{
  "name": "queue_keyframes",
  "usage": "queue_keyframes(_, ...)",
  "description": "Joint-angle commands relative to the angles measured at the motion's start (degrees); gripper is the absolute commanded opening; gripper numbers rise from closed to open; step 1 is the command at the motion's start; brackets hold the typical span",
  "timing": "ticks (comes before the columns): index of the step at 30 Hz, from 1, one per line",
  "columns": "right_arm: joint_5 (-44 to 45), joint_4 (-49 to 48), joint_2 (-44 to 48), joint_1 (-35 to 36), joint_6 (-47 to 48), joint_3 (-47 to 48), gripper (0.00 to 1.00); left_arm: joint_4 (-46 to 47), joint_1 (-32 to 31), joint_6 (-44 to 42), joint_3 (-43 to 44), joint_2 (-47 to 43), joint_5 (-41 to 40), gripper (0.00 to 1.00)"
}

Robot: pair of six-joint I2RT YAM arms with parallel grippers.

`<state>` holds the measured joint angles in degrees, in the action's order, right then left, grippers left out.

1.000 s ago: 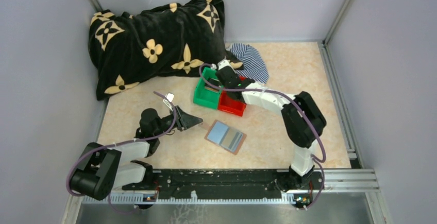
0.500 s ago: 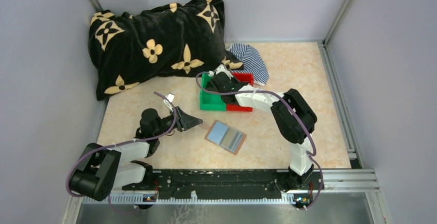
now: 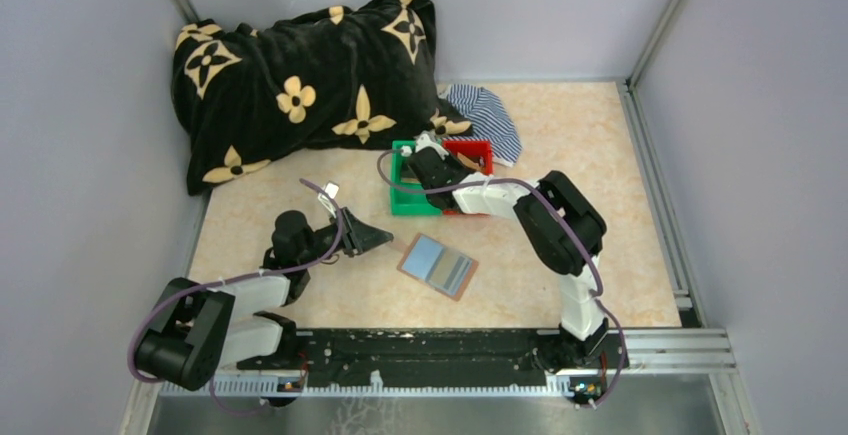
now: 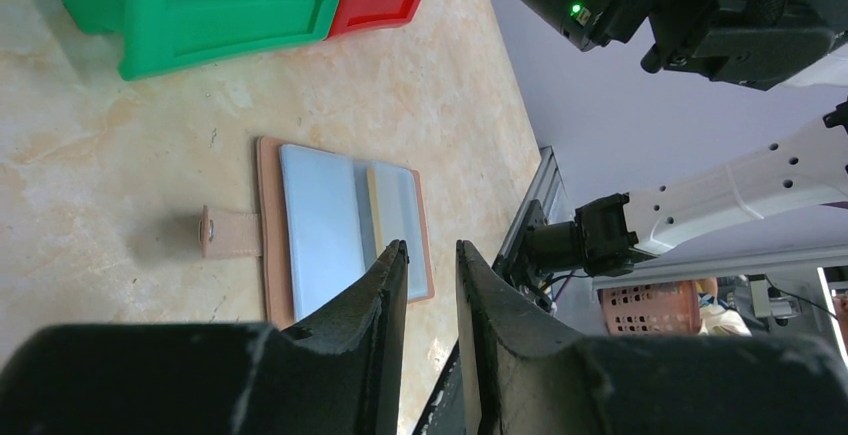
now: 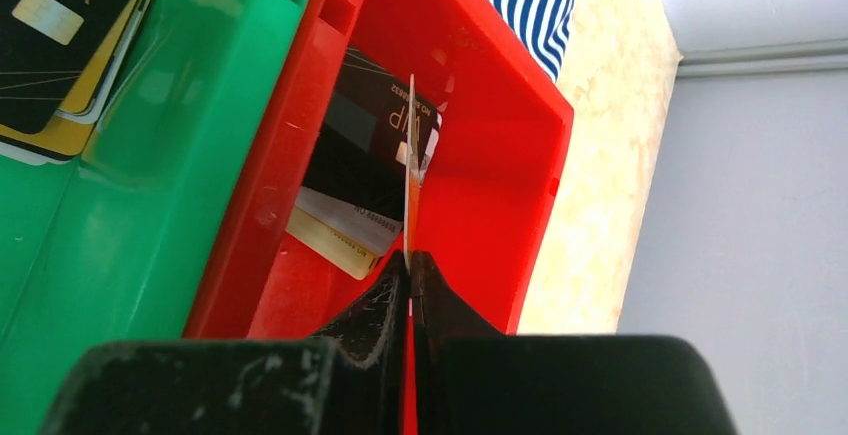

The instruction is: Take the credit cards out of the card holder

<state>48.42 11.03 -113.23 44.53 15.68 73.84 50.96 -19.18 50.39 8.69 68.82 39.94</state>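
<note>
The card holder [image 3: 438,265] lies open and flat on the table, with blue-grey and tan panels up and its snap tab [image 4: 232,233] sticking out. My left gripper [image 3: 385,238] hovers just left of it, open by a narrow gap [image 4: 430,247], with nothing between the fingers. My right gripper [image 5: 410,260] is shut on one credit card [image 5: 410,155], held edge-on over the red bin [image 5: 500,165]. A few credit cards [image 5: 365,170] lie inside that bin. More credit cards [image 5: 55,25] lie in the green bin [image 5: 170,155].
The green bin [image 3: 405,200] and red bin [image 3: 481,145] stand side by side behind the card holder. A black floral blanket [image 3: 300,75] fills the back left, with a striped cloth [image 3: 490,115] beside the bins. Grey walls close in three sides.
My right arm has moved slightly down and sideways, holding the gripped card over the red bin. The two bins have turned from slanted to square. The left arm has stayed put.
</note>
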Motion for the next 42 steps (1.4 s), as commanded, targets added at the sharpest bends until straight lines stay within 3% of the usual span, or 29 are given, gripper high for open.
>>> queue_keyframes(1,2.9,-7.5,1.9,0.6,3.2,-2.6,0.00,0.8,0.4,-1.2,0.3,-0.1,0.5,0.30)
queue_keyframes(6,2.5,-11.7,1.1,0.6,6.0,-3.9,0.00,0.8,0.4,-1.1,0.6,0.3,0.6,0.30)
queue_keyframes(11,1.0,-12.4,0.2,0.5,3.0,-3.1,0.02,0.7,0.4,-1.0,0.7,0.8,1.1,0.29)
queue_keyframes(14,1.0,-13.6,1.9,0.5,1.8,-3.6,0.29,0.7,0.4,-0.9,0.7,1.0,1.2,0.29)
queue_keyframes(17,-0.1,-14.9,4.7,0.5,1.3,-5.0,0.40,0.7,0.4,-1.0,0.8,1.2,1.2,0.29)
queue_keyframes(29,-5.2,-12.2,10.7,0.5,-2.1,-7.2,0.43,1.1,0.4,-0.9,1.4,2.3,1.7,0.29)
queue_keyframes(33,-7.4,-10.8,13.3,0.5,-4.7,-8.4,0.40,1.3,0.4,-0.7,1.3,2.5,1.8,0.28)
queue_keyframes(34,-8.4,-10.0,14.1,0.5,-5.9,-8.7,0.32,1.4,0.4,-0.7,1.4,2.5,1.9,0.28)
queue_keyframes(36,-10.8,-8.0,15.9,0.4,-9.2,-9.5,0.06,1.7,0.4,-0.6,1.4,2.6,2.0,0.28)
queue_keyframes(37,-11.4,-7.3,16.7,0.4,-10.9,-10.1,0.00,1.8,0.4,-0.6,1.5,2.7,2.0,0.28)
queue_keyframes(42,-19.0,-5.2,17.9,-1.2,-19.0,-13.0,0.00,3.5,0.4,0.0,1.5,4.1,2.6,0.28)
